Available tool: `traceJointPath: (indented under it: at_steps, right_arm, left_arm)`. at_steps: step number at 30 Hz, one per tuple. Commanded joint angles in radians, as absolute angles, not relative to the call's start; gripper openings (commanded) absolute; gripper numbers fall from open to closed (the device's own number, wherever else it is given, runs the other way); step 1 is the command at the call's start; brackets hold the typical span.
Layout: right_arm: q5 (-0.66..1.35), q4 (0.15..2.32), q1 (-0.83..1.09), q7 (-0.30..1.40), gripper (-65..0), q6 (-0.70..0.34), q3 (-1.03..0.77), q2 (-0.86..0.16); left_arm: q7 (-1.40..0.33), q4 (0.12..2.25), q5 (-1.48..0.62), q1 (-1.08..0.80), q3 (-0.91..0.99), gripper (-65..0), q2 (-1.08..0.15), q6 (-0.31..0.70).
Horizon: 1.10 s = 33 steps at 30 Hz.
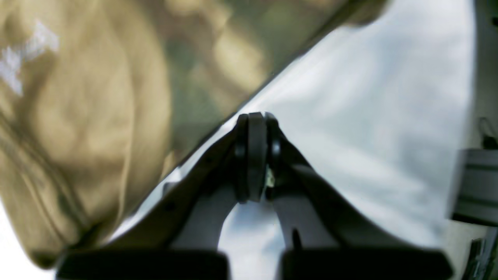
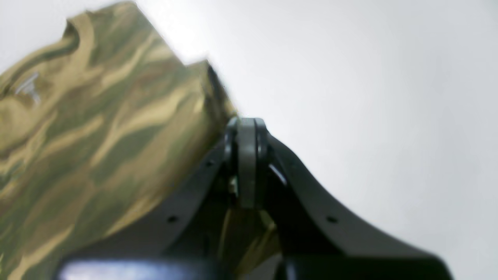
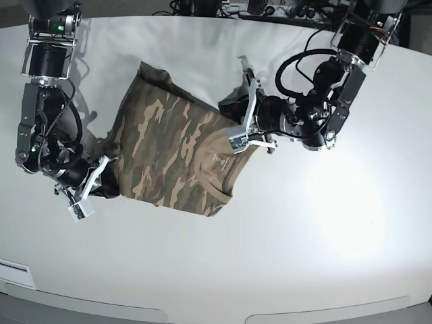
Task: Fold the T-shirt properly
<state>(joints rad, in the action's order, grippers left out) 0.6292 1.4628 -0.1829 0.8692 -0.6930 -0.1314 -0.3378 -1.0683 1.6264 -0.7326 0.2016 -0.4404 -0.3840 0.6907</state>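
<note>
The camouflage T-shirt (image 3: 169, 145) is held partly folded above the white table (image 3: 304, 223) between my grippers, with its tan collar and label toward the front right. My left gripper (image 3: 233, 108) is shut at the shirt's far right edge. In the left wrist view the shirt (image 1: 97, 116) meets the closed fingertips (image 1: 255, 120) from the left. My right gripper (image 3: 101, 179) is shut on the shirt's near left edge. In the right wrist view camouflage cloth (image 2: 97, 136) runs under the closed gripper (image 2: 247, 124) and shows between the finger bases.
Cables and dark equipment (image 3: 270, 8) lie along the table's far edge. The table's front edge (image 3: 202, 314) runs along the bottom of the base view. Bare white tabletop lies right of and in front of the shirt.
</note>
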Motion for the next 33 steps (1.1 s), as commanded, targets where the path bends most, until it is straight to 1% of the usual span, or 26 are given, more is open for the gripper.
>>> traceJointPath:
  at_steps: [1, 6, 11, 13, 19, 23, 26, 28, 30, 32, 33]
  right_arm:
    - [0.675, 1.475, -0.193, 0.871, -65.0, -0.698, -0.138, -0.352]
    - [0.796, 1.517, -0.119, 0.948, -65.0, -0.698, -0.138, -0.352]
    - [0.815, 1.664, 0.014, 0.948, -65.0, -0.698, -0.141, -0.352]
    - [0.815, 1.735, 0.068, 0.947, -65.0, -0.698, -0.156, -0.352]
    - [0.842, 1.928, 0.245, 0.947, -65.0, -0.696, -0.224, -0.333]
    - [0.837, 1.993, 0.322, 0.947, -65.0, -0.638, -0.262, -0.324]
    - [0.834, 2.015, 0.354, 0.947, -65.0, -0.615, -0.315, -0.324]
    - [0.834, 2.036, 0.367, 0.947, -65.0, -0.582, -0.363, -0.319]
    - [0.834, 2.070, 0.374, 0.947, -65.0, -0.549, -0.420, -0.304]
    - [0.843, 2.116, 0.374, 0.945, -65.0, -0.538, -0.479, -0.276]
    - [0.869, 2.138, 0.373, 0.940, -65.0, -0.545, -0.504, -0.261]
  left_arm:
    - [-1.065, 1.605, -0.700, 0.234, -0.448, -65.0, -0.388, 0.698]
    - [-0.918, 1.417, -0.574, 0.304, -0.525, -65.0, -0.384, 0.698]
    - [-0.805, 1.268, -0.472, 0.380, -0.625, -65.0, -0.376, 0.698]
    - [-0.776, 1.237, -0.436, 0.415, -0.648, -65.0, -0.365, 0.698]
    - [-0.633, 1.224, -0.346, 0.497, -0.653, -65.0, -0.340, 0.626]
    - [-0.641, 1.225, -0.336, 0.539, -0.653, -65.0, -0.336, 0.609]
    - [-0.664, 1.227, -0.310, 0.578, -0.653, -65.0, -0.336, 0.596]
    - [-0.719, 1.236, -0.319, 0.605, -0.651, -65.0, -0.339, 0.541]
    - [-0.809, 1.257, -0.355, 0.625, -0.637, -65.0, -0.338, 0.480]
    - [-0.883, 1.291, -0.436, 0.634, -0.606, -65.0, -0.338, 0.462]
    - [-0.907, 1.312, -0.492, 0.634, -0.584, -65.0, -0.338, 0.470]
